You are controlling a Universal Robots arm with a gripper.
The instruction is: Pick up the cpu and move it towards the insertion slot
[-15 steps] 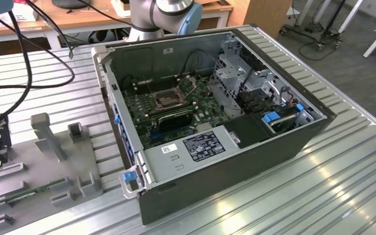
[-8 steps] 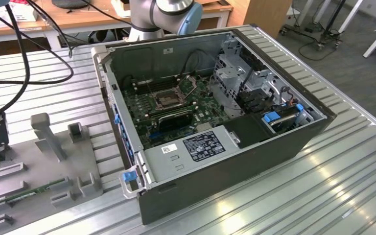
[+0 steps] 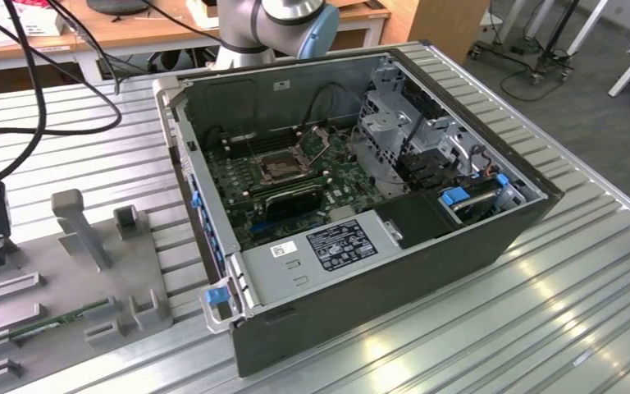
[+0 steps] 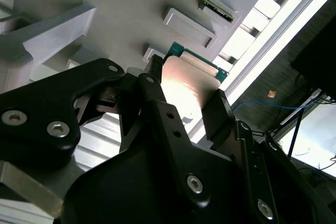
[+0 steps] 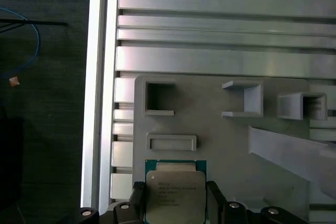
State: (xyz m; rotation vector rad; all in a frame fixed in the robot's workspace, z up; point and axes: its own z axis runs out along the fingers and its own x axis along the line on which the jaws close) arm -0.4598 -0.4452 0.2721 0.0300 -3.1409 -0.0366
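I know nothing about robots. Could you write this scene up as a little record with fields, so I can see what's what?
gripper: shut on the cpu, one finger on each of two opposite edges
cpu: silver top up, at the grey tray; lifted or not, cannot tell
insertion slot: inside the open computer case, well apart from the tray
memory stick: lying on the tray

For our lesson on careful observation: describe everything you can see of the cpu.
The cpu is a flat square chip: a silvery metal lid with print, on a thin green board showing as a rim. It sits near an edge of the grey tray. Black fingers of the gripper press two opposite sides; whether it is lifted cannot be told.
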